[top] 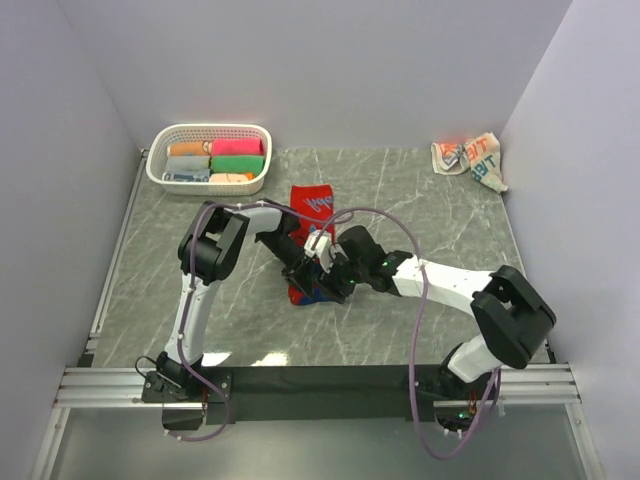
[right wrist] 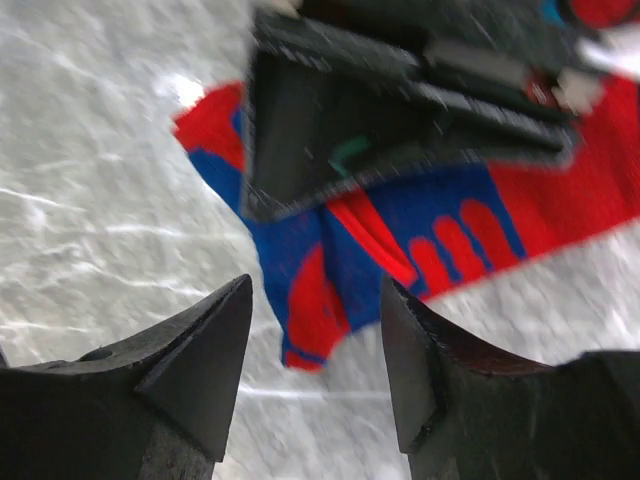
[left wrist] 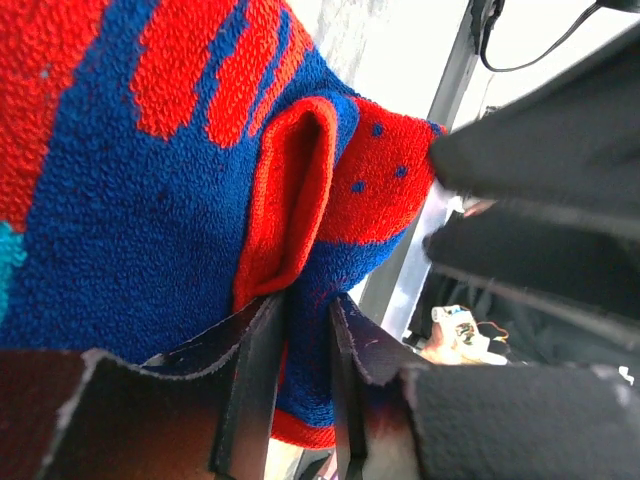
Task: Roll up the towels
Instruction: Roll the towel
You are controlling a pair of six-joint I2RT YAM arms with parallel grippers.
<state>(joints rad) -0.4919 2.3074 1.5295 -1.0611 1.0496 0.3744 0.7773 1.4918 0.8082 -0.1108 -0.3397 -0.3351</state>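
Observation:
A red and blue towel [top: 311, 205] lies in the middle of the table, its near end bunched under both grippers. My left gripper [top: 301, 272] is shut on a fold of that towel [left wrist: 180, 180] near its near edge. My right gripper [top: 327, 275] is open and empty just right of the left one, hovering over the towel's near corner [right wrist: 330, 300]; the left gripper shows ahead of it. A second towel [top: 470, 158], white with red and teal letters, lies crumpled at the far right.
A white basket [top: 160, 172] at the far left holds several rolled towels. Walls close in on the left, back and right. A rail runs along the table's near edge.

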